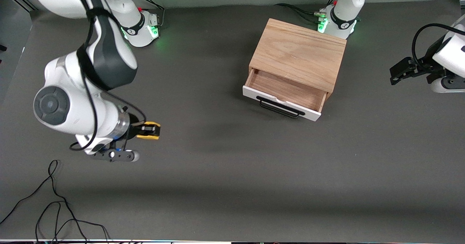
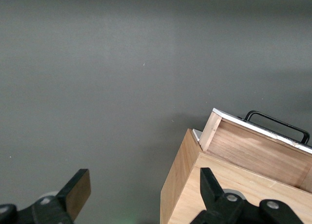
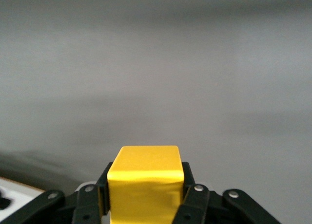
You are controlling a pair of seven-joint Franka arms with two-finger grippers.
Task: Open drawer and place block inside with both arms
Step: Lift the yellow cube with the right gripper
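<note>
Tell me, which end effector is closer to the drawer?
The left end effector, open, toward the left arm's end of the table beside the drawer. The right end effector holds the block toward the right arm's end.

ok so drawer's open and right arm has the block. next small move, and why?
Probably carry the right pincer across toward the left arm's end of the table until it is over the drawer. It is shut on the yellow block but sits over bare mat, well short of the cabinet. The drawer is pulled out with nothing in it, and the left pincer, open, waits off to the side.
</note>
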